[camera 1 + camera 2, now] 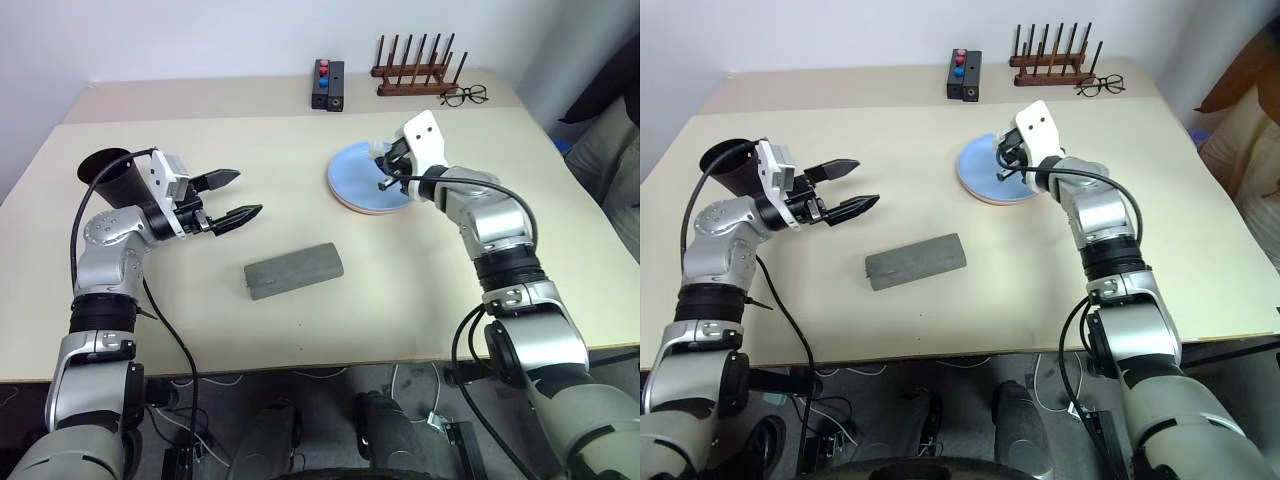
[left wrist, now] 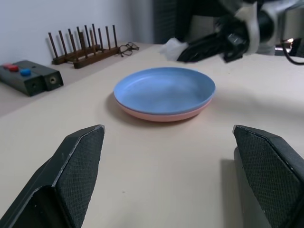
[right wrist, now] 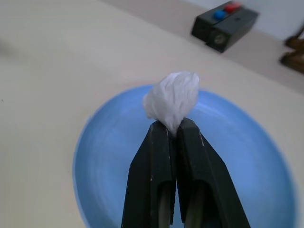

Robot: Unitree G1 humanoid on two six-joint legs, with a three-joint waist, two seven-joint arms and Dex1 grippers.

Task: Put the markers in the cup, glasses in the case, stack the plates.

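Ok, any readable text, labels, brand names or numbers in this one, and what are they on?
None can be read.
Black box with red and blue buttons: no legible marking.
Grey case: plain.
Blue plate stacked on the pink plate: plain.
Black cup: plain.
Right gripper, shut on the white wad: no print.

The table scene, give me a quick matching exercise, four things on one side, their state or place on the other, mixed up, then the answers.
1. blue plate
2. grey case
3. right gripper
4. left gripper

A. shut on a white wad
B. open, holding nothing
C. stacked on the pink plate
D. lid closed, lying between the arms

Pairs: 1-C, 2-D, 3-A, 4-B

The white wad hangs over the blue plate.
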